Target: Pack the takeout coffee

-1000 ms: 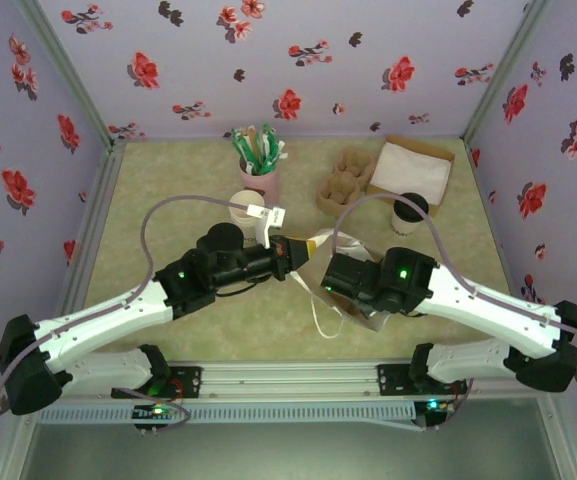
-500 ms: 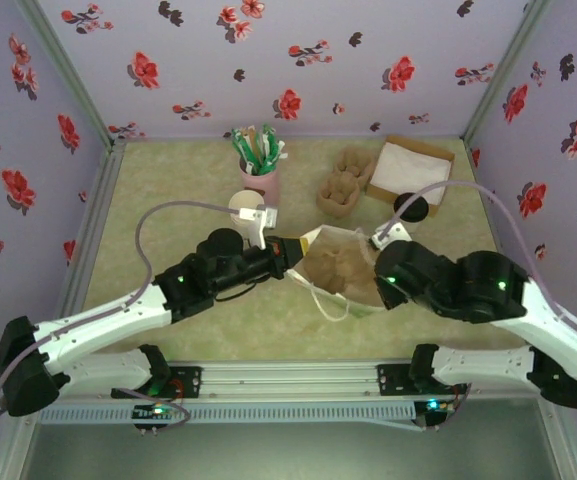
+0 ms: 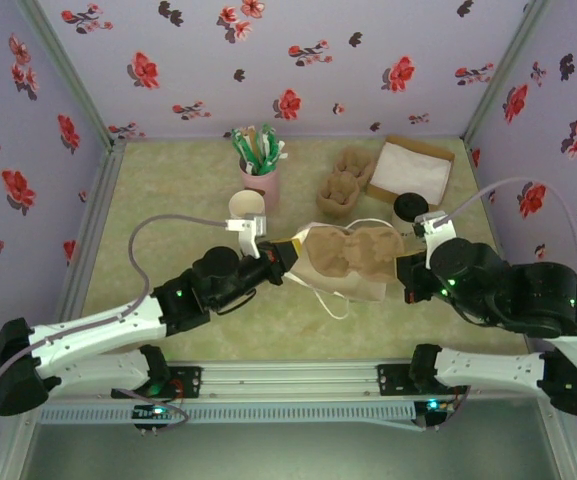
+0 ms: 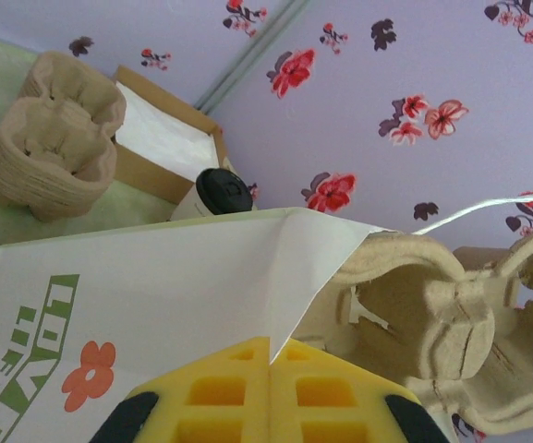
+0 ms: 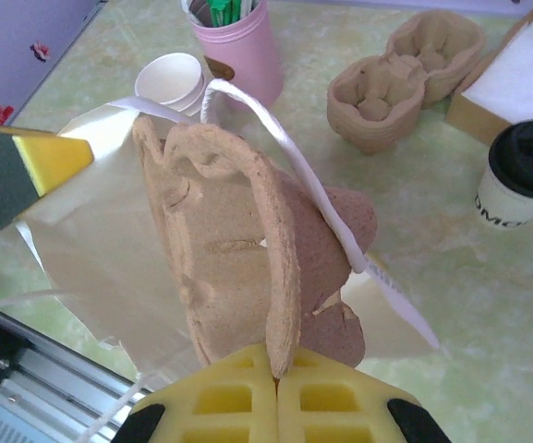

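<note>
1. The left gripper (image 3: 280, 256) is clamped, jaws together, on the upper edge of a white paper bag (image 3: 358, 288). In the left wrist view the yellow fingertips (image 4: 229, 388) meet on that edge, and their bases are cut off by the bottom of the frame.
2. The right gripper (image 3: 406, 272) is closed on the rim of a brown pulp carrier (image 3: 353, 250). In the right wrist view the rim is pinched edge-on between the yellow pads (image 5: 220, 401).
3. The carrier is held across the bag's mouth. A white handle strap is draped over it, and how far it sits inside the bag cannot be told.
4. The takeout coffee (image 3: 410, 209), a cream cup with a dark lid, stands upright on the table (image 3: 168, 190). It is just beyond the right gripper and beside the cardboard box (image 3: 415, 165) of white napkins, and it is touched by neither gripper. In the left wrist view its lower body is hidden behind the bag, and in the right wrist view it is cropped at the right edge.
5. Green lettering and an orange flower are printed on the bag, but the words are cut off.
6. At the back stand a pink cup (image 3: 260, 182) of green sachets, a stack of cream cups (image 3: 247, 204) partly masked by the left wrist, and a stack of spare carriers (image 3: 344, 180).
</note>
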`<state>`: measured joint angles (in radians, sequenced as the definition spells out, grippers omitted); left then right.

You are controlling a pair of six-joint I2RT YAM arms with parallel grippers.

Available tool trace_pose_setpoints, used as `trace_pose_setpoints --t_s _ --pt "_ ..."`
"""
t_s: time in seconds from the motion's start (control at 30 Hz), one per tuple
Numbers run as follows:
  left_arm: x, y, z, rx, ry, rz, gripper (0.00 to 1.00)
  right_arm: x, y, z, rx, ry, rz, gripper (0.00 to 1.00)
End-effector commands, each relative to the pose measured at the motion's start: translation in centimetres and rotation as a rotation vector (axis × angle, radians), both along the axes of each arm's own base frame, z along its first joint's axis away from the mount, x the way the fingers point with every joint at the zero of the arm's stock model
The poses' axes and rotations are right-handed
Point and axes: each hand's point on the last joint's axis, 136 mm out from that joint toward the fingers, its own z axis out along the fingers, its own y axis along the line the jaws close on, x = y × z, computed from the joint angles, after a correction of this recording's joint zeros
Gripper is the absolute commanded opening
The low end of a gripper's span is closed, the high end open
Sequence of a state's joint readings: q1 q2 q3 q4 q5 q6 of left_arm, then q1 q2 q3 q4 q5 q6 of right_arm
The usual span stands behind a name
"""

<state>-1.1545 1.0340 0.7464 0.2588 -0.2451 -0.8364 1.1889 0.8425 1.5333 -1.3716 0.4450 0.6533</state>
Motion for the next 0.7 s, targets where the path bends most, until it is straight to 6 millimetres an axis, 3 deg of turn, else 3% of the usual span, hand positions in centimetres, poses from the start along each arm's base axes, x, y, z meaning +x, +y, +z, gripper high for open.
trace_pose_setpoints --t_s 0.0,0.33,0.53,0.67 --pt "0.3 1.0 1.3 -0.060 -0.023 0.079 0.00 0.5 -0.5 1.1 0.108 0.039 -0.126 0.00" --pt "0.2 0.5 0.5 -0.092 0.006 0.103 0.06 0.6 0.2 0.2 0.223 0.124 -0.228 0.00" --pt "0.2 0.5 0.5 -0.095 0.010 0.107 0.16 0.1 -1.5 0.4 0.253 0.140 -0.272 0.00" --pt "0.2 0.2 0.4 -0.089 0.012 0.104 0.20 0.0 -1.1 0.0 0.252 0.157 -0.268 0.00"
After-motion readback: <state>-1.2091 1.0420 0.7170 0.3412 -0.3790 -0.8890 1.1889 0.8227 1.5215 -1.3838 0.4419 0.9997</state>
